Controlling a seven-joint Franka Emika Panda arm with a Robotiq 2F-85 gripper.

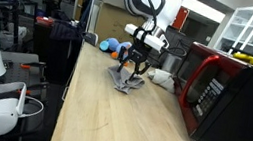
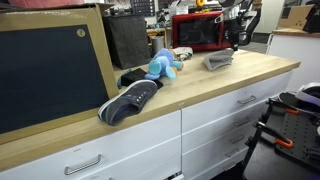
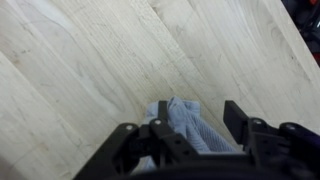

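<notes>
Dark fingers (image 3: 164, 135) at the bottom edge of the wrist view are standing parted, straddling the crumpled grey cloth (image 3: 195, 122) without pinching it. That cloth is lying on the pale wooden table (image 3: 80, 60). In an exterior view it is sitting right of centre, past the shoe (image 2: 130, 100) and blue soft toy (image 2: 163, 66), just in front of the red microwave (image 2: 198, 32). Handling it well is looking like a matter of keeping the gripper (image 1: 132, 71) centred over the bunched fold and travelling vertically, never dragging fabric sideways.
</notes>
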